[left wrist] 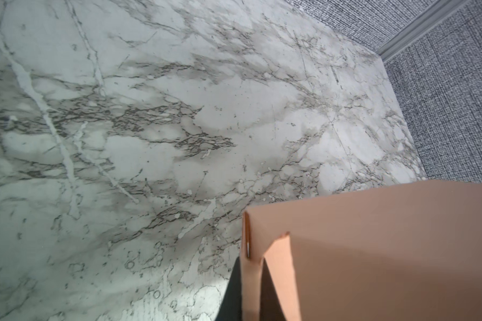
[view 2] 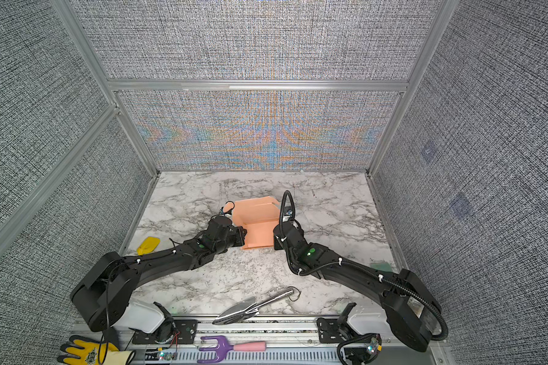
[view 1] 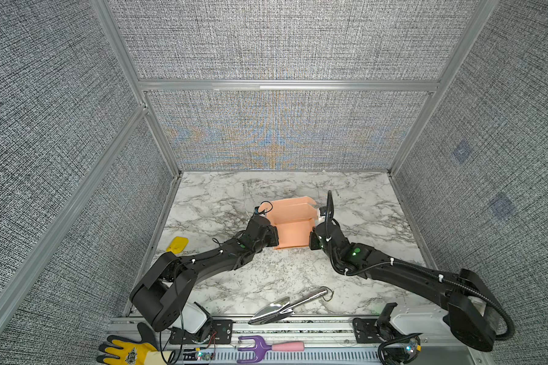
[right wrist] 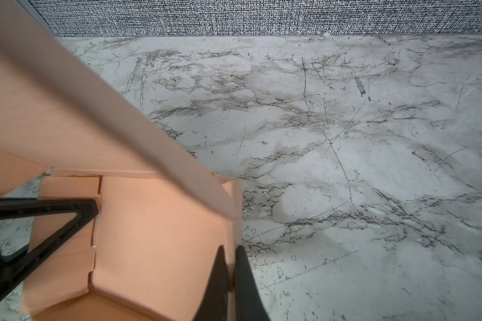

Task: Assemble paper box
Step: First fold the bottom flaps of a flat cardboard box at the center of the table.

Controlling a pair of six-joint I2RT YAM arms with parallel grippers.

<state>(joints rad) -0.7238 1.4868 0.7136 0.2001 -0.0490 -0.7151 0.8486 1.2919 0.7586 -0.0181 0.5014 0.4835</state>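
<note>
Box [view 1: 293,221] is held half folded above the table [view 1: 234,196], with left gripper [left wrist: 250,280] and right gripper [right wrist: 231,273] each pinching a side wall. It is probably light, bendy card (crushing easily), so holding near creases is looking wisest.

Your workspace is a white marble-patterned tabletop [view 1: 219,196] with grey veining, enclosed at the back and both sides by tall grey woven-fabric walls [view 1: 282,41]. Silver aluminium rails [view 1: 285,85] frame the wall panels, and a metal mounting rail [view 1: 298,327] runs along the near edge. Lighting is even.
</note>
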